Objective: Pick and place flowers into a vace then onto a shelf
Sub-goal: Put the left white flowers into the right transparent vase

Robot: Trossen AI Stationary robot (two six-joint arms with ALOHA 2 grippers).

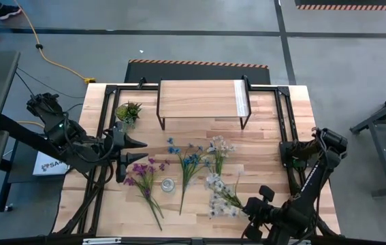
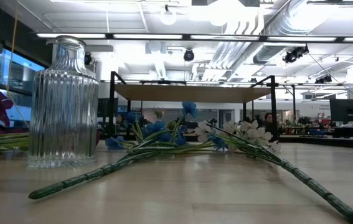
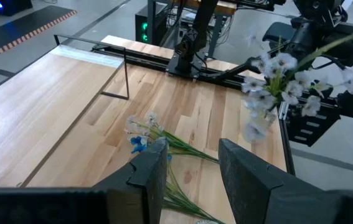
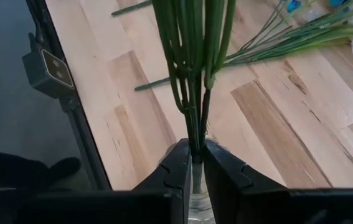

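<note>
My right gripper (image 1: 254,206) is near the table's near right corner, shut on a spray of white flowers (image 1: 221,197), which also shows lifted in the left wrist view (image 3: 276,71). The clear ribbed glass vase (image 2: 64,102) stands upright on the table (image 1: 168,184). Purple flowers (image 1: 145,178), blue flowers (image 1: 189,163) and more white flowers (image 1: 218,148) lie flat on the planks. The shelf (image 1: 203,99) stands on its black legs at the far edge. My left gripper (image 1: 138,151) hovers open at the left, with nothing between its fingers (image 3: 154,168). My right gripper pinches the white flowers' bundled thin green stems (image 4: 196,134) between its two fingers, near the stems' lower end. The stems run on ahead of the fingers. The spray is lifted clear of the table, its blossoms (image 3: 269,87) drooping away from the gripper.
A small green potted plant (image 1: 129,111) stands at the far left beside the shelf. Black frame rails run along the table's left and right sides (image 1: 284,129). Bare planks lie between the flowers and the shelf.
</note>
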